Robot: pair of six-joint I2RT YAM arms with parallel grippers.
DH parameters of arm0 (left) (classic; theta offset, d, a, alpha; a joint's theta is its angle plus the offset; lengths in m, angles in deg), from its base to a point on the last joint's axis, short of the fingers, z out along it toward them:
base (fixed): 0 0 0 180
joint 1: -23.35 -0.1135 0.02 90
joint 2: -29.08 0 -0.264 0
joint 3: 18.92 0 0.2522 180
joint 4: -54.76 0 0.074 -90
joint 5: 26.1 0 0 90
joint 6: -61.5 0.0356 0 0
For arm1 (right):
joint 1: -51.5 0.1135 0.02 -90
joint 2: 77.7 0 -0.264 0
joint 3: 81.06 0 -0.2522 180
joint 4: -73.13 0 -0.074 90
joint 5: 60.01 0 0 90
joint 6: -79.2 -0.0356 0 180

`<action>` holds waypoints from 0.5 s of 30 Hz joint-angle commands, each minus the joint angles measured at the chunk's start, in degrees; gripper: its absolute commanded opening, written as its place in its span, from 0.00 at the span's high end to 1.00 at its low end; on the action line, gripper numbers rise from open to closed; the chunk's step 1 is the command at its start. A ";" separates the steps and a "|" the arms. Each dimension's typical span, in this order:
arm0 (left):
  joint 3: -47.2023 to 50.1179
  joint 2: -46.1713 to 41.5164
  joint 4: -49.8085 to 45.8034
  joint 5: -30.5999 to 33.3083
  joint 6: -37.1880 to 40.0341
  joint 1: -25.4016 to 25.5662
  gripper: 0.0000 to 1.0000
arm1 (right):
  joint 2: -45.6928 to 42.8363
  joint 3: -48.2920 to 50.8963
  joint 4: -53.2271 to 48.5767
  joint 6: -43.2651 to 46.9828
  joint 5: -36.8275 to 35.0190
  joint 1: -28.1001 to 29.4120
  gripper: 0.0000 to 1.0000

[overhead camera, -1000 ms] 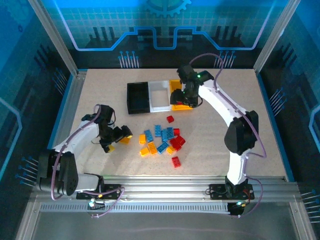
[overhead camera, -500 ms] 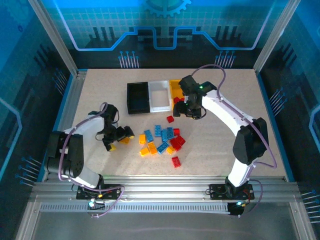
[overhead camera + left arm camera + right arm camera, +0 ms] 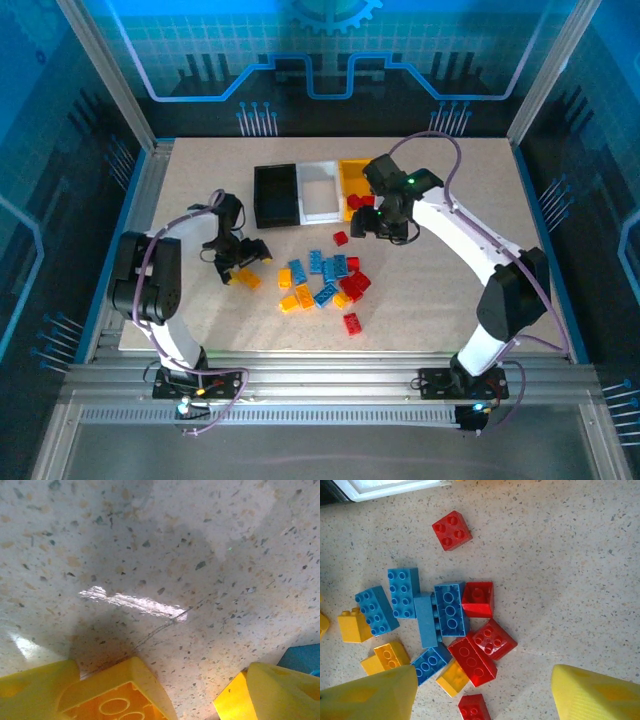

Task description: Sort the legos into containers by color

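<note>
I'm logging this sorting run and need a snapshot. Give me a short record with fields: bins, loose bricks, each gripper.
bins: black plastic bin, white plastic bin, orange-yellow plastic bin, joined in a row
loose bricks: red, blue and orange-yellow studded bricks piled on the speckled tabletop
left gripper: open, an orange brick between its fingers
right gripper: open, empty, over the pile

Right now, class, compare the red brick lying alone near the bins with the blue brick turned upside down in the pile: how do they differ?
Shape: the lone red brick is square with four studs; the upturned blue brick is longer.
Pose: red shows its studs, blue its hollow underside.
Place: red lies apart; blue is packed against neighbouring bricks.
Both lie loose on the table.
</note>
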 commanded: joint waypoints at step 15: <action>5.26 -2.32 0.92 2.04 3.39 6.35 0.22 | 1.95 -1.34 1.47 -1.46 1.54 1.57 0.37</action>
